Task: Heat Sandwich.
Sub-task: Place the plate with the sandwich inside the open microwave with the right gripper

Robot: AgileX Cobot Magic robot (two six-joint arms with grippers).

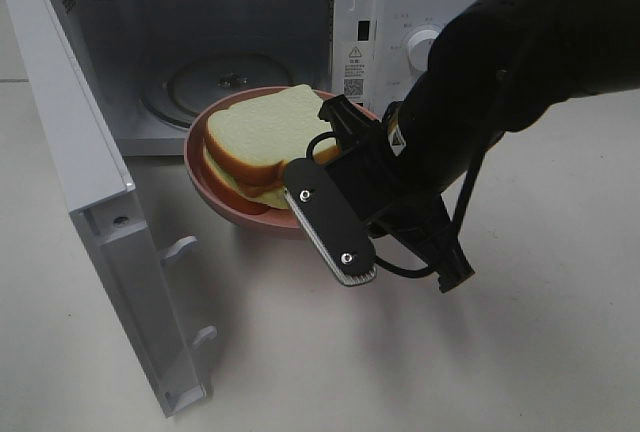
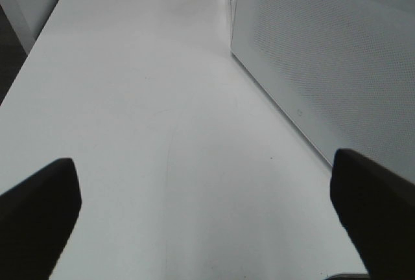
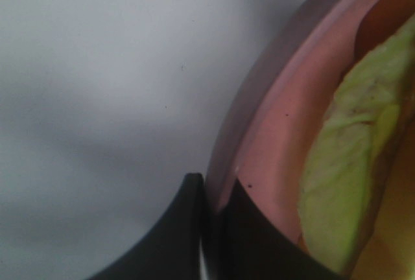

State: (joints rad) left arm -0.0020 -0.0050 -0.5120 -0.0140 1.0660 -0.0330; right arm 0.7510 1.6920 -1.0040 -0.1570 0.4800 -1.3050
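Two slices of pale bread with tan crusts made up the sandwich (image 1: 265, 137), stacked a little askew with yellow-green filling between them. It lay on the round pink plate (image 1: 215, 192) and covered most of it. In the right wrist view I saw the filling of the sandwich (image 3: 343, 183) up close, lying against the inner wall of the plate (image 3: 272, 144).

The plate sat just in front of the open microwave (image 1: 400, 12), with its far edge at the mouth of the cavity and not yet inside. I could not tell from the high camera whether it was touching the table (image 1: 500, 352).

The right gripper (image 1: 310, 207) had the near rim of the plate. Through the wrist camera the right gripper (image 3: 211, 228) showed its two dark fingers pressed together on that rim, one outside the plate and one inside (a firm pinch, as far as I could judge). The black arm came down to it from the upper right of the high view.

Behind the plate, the glass turntable (image 1: 225, 82) lay bare in the cavity. The microwave door (image 1: 90, 172) was swung wide open on the left.

The left gripper (image 2: 207, 228) did not appear in the high view. Its own camera showed the two fingers spread far apart over bare white tabletop, holding nothing. A white panel with a fine dotted mesh (image 2: 324, 66) stood near it on one side.
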